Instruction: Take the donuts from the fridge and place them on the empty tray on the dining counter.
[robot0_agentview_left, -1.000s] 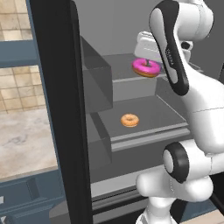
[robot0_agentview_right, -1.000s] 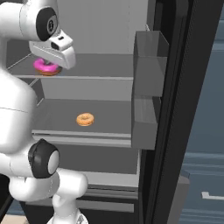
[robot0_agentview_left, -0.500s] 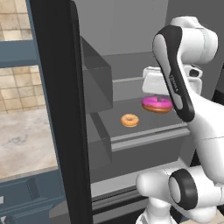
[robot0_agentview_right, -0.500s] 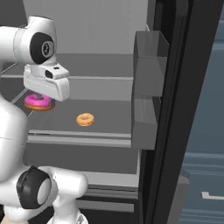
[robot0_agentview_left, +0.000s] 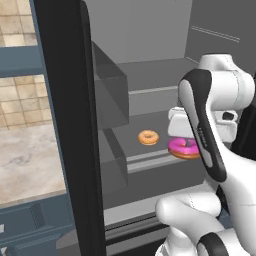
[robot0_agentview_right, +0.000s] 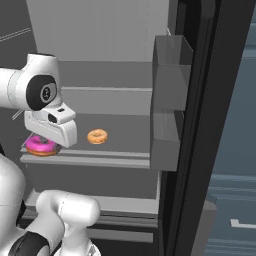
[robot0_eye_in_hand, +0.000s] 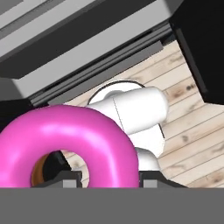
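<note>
Gripper (robot0_agentview_right: 44, 142) clamped on the pink donut (robot0_agentview_right: 40, 145), held flat, hole vertical; orange donut (robot0_agentview_left: 148, 137) lies flat on fridge shelf (robot0_agentview_left: 150, 159).

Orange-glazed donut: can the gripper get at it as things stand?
Probably not yet: the gripper is shut on the pink donut. The orange-glazed donut lies uncovered on the fridge shelf.

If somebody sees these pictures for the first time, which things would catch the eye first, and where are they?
The bright pink frosted ring donut stands out first, held in the white arm's gripper just in front of the grey shelf edge of the open black fridge. Next is the smaller orange-tan glazed donut, lying alone on that shelf, apart from the pink one.
</note>
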